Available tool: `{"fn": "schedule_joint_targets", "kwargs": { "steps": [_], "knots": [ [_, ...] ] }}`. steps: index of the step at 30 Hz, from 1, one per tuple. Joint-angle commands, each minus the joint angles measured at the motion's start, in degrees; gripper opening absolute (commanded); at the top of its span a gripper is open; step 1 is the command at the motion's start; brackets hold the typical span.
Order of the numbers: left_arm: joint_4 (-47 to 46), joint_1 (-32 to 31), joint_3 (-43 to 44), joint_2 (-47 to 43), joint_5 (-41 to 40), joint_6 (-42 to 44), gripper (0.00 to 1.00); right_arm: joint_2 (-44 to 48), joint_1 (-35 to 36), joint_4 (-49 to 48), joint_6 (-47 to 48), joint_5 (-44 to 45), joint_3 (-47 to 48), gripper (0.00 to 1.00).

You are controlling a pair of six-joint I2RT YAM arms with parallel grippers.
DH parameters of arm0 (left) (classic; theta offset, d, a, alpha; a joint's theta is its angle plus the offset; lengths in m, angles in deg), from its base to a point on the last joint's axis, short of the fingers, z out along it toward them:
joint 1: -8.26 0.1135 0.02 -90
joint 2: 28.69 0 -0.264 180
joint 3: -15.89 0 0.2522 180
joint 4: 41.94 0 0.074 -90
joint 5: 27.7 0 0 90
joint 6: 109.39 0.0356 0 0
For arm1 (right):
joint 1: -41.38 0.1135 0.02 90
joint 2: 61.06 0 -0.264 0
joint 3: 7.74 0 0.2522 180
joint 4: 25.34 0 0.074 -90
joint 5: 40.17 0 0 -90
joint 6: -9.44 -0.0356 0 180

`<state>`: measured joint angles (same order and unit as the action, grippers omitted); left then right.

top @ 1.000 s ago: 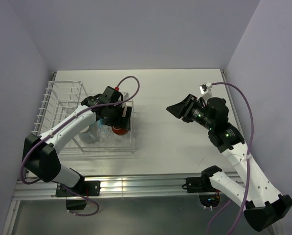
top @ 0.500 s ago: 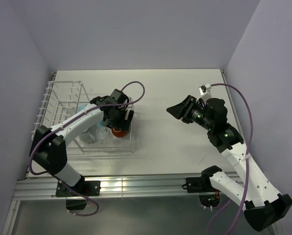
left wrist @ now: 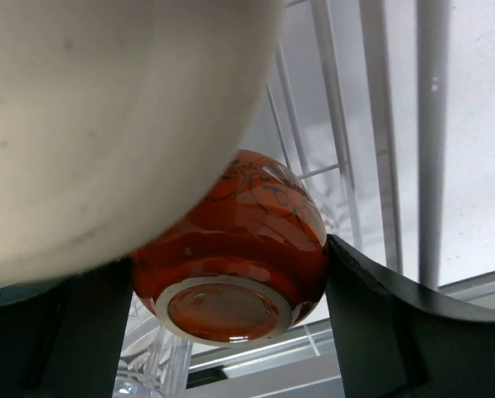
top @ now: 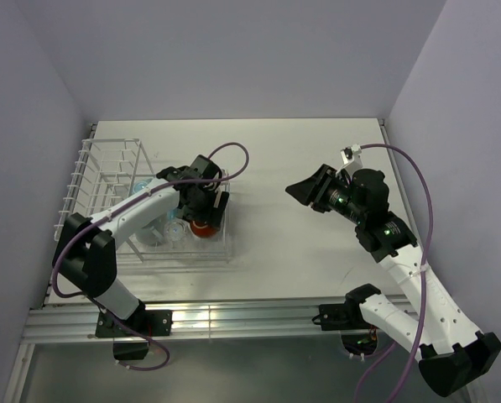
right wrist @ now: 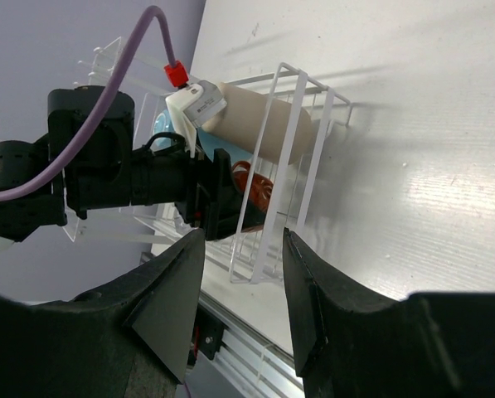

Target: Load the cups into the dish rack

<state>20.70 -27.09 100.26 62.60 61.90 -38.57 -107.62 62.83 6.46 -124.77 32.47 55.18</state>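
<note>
Red-orange cup [left wrist: 247, 207] in left tool [left wrist: 229, 257]

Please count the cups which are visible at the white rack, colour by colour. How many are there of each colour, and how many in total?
Light blue cups: 2 in plain view; the left arm may hide more
Cream cup: 1
Red-orange cup: 1
Total: 4 cups visible

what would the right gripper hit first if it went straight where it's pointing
Probably the left gripper; the right gripper points across the table at it, with the red cup just behind.
</note>
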Motion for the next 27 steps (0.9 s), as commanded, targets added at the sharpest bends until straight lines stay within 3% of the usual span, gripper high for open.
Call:
{"fn": "schedule_joint_targets", "kwargs": {
  "steps": [1,17,27],
  "knots": [
    [-2.5,-1.0,0.2,0.4,0.8,-0.2,0.18,0.7,-0.4,-2.0,0.8,0.8,0.0,0.5],
    [-2.9,-1.6,0.1,1.3,0.8,-0.2,0.65,0.6,-0.4,-1.7,0.8,1.3,0.1,0.5],
    [-3.1,-2.0,-0.2,1.0,0.8,-0.2,0.73,0.7,-0.4,-1.4,0.8,1.5,0.1,0.5]
  ]
}}
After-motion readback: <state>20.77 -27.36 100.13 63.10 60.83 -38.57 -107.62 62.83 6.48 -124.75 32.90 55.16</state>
